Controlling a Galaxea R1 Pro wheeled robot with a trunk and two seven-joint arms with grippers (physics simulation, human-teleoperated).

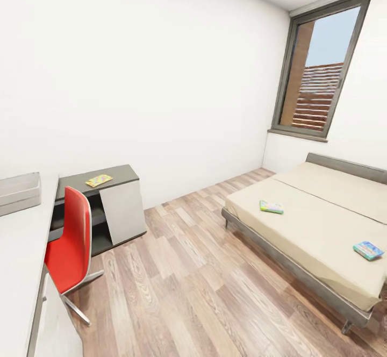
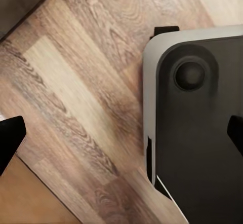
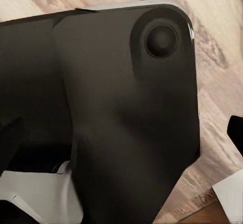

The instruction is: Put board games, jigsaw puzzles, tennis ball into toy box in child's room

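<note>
The robot stands in the child's room with nothing in either tool, so the step in hand looks like the approach to a first pick. From the head view, the bed (image 1: pixel 322 222) lies to the right with two board games on its beige mattress: a greenish one (image 1: pixel 271 207) farther off and a mostly blue one (image 1: pixel 368 250) nearer the robot, well apart from each other. The toy box (image 1: pixel 20 192) sits on the tabletop (image 1: pixel 21 271) at the far left, beside the red chair (image 1: pixel 70 244). A flat yellow item (image 1: pixel 99 180), too small to identify, rests on the dark low cabinet (image 1: pixel 115 174) beyond the chair.

Both wrist views look down at the wood-plank floor (image 2: pixel 86 97) and the robot's own dark base (image 3: pixel 101 107). The left tool (image 2: pixel 121 133) and the right tool (image 3: pixel 121 133) each show dark fingertips at opposite picture edges, so their jaws stand wide apart.

The next move probably calls for rolling toward the bed and reaching for the nearer blue box. No lettering on any box is legible.
</note>
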